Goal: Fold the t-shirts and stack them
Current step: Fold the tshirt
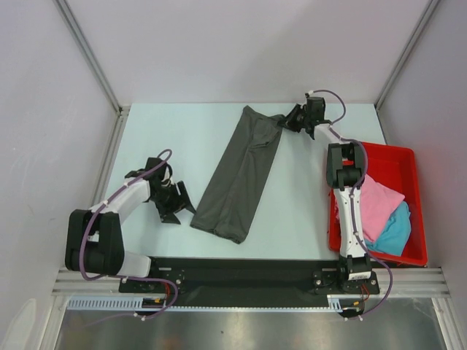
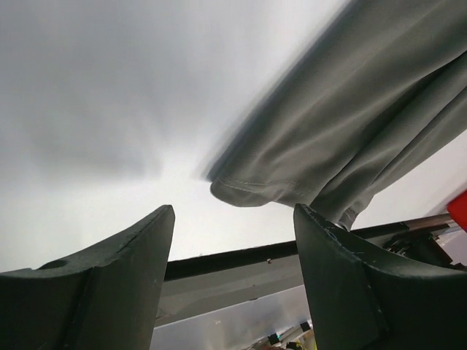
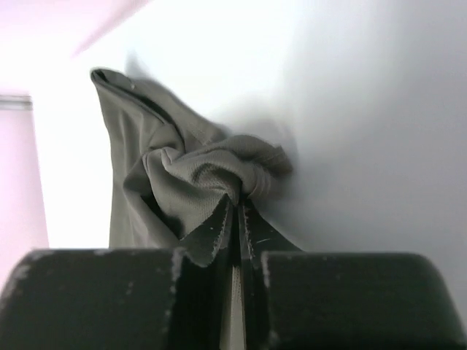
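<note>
From above, the charcoal t-shirt [image 1: 237, 175] lies as a long folded strip across the table [image 1: 168, 131]. The pink t-shirt [image 1: 381, 203] and turquoise t-shirt [image 1: 396, 232] sit in the red tray [image 1: 414, 157]

Left wrist: the left gripper [image 2: 233, 255] gapes wide and empty, with the shirt's near hem corner just ahead

Right wrist: the right gripper [image 3: 237, 233] pinches a bunched far corner. The cloth looks soft, limp and light, so it is probably best gripped at the corners, all layers together

red tray [image 1: 398, 164]: table's right edge | table [image 1: 175, 131]: pale, possibly light blue
</note>
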### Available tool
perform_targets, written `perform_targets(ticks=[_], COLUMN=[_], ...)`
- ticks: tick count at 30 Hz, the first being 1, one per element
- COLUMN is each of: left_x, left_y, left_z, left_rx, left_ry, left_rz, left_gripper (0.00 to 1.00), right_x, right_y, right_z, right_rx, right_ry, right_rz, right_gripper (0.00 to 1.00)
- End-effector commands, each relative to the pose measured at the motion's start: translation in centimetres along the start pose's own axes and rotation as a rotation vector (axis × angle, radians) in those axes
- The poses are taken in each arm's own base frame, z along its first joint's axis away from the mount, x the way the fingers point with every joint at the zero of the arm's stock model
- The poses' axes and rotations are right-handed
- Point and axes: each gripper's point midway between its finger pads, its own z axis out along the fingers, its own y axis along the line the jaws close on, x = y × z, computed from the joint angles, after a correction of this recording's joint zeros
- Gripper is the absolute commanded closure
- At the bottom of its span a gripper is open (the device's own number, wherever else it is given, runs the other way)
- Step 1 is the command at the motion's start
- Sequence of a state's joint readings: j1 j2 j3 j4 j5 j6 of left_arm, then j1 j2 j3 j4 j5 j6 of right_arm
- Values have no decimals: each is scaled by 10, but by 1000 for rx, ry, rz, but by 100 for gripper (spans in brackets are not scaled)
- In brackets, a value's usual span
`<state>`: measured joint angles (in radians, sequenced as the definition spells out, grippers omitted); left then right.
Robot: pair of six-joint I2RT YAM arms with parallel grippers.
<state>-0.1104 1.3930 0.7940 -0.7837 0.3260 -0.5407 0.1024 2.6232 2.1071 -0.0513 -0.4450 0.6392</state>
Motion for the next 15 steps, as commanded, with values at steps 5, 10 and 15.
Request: perform_targets(ticks=[5,10,15], left_x=[8,17,3], left_y=[-10,-16,-23], left_z=[20,29,25], left_rx=[124,192,210], left_ry=[45,98,30], left_rz=[7,19,31], left_gripper=[28,30,33], right_x=[-30,-41,-48], right_y=[29,43,36], right_z=[35,29,2], right_rx=[-174,-195,-85], right_ry=[-86,-106,-69], right_rz=[-31,-27,-9], right_gripper=[88,62,40])
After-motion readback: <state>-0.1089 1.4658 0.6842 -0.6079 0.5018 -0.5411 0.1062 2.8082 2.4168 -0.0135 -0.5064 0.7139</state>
